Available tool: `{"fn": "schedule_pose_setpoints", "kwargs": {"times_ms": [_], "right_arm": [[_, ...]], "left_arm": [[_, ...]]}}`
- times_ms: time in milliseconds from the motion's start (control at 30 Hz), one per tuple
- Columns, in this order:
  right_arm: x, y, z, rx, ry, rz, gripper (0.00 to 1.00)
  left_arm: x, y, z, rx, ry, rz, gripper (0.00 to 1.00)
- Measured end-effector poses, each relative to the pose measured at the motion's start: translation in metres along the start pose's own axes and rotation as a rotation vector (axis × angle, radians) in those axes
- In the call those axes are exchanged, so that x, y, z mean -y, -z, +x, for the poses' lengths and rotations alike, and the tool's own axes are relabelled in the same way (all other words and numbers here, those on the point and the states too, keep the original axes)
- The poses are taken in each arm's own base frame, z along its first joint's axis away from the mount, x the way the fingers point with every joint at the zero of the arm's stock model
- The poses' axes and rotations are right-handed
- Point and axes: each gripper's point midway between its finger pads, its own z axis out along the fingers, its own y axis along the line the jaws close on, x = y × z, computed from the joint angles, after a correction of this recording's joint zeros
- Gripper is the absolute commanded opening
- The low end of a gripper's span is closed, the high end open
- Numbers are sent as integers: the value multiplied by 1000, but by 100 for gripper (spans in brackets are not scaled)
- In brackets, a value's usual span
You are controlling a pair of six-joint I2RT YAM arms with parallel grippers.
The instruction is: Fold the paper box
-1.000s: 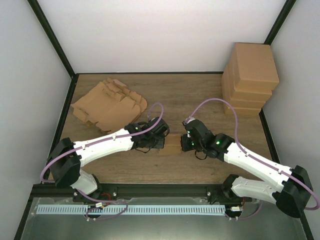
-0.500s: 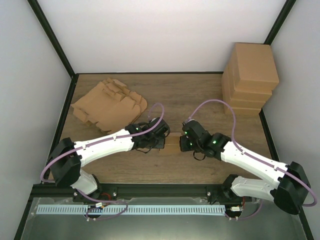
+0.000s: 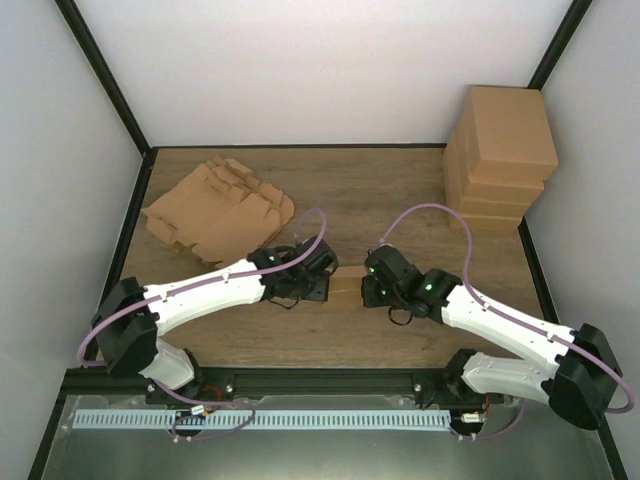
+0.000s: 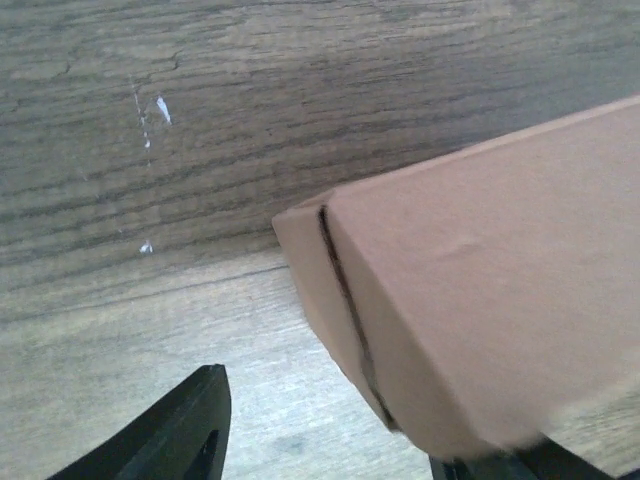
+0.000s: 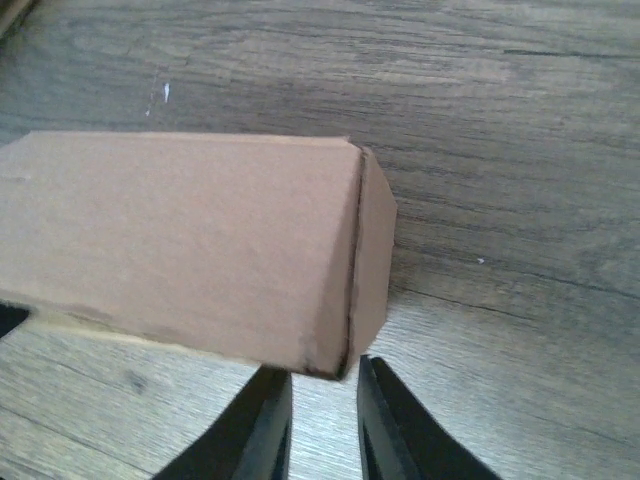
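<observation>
Small brown cardboard box [image 5: 190,240]: folded shut, lying unheld.
Left gripper [image 4: 335,430]: fingers spread wide, grasping nothing.
Right gripper [image 5: 322,372]: fingers barely parted, empty.
Risk: end flap could spring open, since nothing pins it.

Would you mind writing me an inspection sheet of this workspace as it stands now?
Surface: wooden table, grain bare, a few small white flecks in the wrist views.
Job's things: small folded box lying between the two grippers; pile of flat box blanks back left; stack of finished boxes back right.
Clutter: nothing seen.
Grippers: left gripper open, one finger clear of the box; right gripper narrowly open at the box's end, nothing between its fingers.
Cables: purple cables, one looped over each arm, clear of the box.
Surroundings: white walls, black frame posts.
</observation>
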Motion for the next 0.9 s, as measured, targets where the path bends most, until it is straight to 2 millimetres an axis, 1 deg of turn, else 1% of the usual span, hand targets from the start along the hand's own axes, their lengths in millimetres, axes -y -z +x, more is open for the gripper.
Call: {"fn": "schedule_pose_setpoints", "kwargs": {"times_ms": [100,200,267,300,367,400,467,500,567,600,667,700,767,833,900], "right_arm": [[1,4,1,-2,2,-2,29],[0,12,0,12,8,-18,35],[-2,19,-3,22,11,-33,36],[-4,23,-5,26,13,-41,36],[-11,29,-11,34,21,-64,35],[-14,32,-14,38,24,-74,31],[-20,38,-19,42,33,-97,10],[-24,40,-21,45,44,-108,3],[-31,48,-28,58,52,-134,1],[-34,51,-31,63,60,-146,1],[-44,57,-41,74,73,-177,1],[-52,62,-47,81,80,-214,1],[-60,61,-56,81,76,-260,1],[-63,59,-66,80,56,-319,1],[-61,57,-74,85,26,-365,1]], "left_arm": [[1,9,2,-6,-3,18,62],[4,21,2,-4,-2,51,65],[7,30,2,1,-1,80,65],[8,35,1,5,-1,96,62],[12,44,1,8,0,132,50],[14,48,1,7,-2,152,41],[17,57,-2,7,-4,195,25],[18,60,-4,12,11,213,18],[18,70,-14,27,33,267,7],[18,75,-22,39,46,304,4],[18,87,-40,76,83,389,4],[17,91,-49,95,98,428,4],[20,97,-62,117,115,501,4],[25,97,-68,120,114,565,4],[33,93,-68,108,104,622,4]]}}
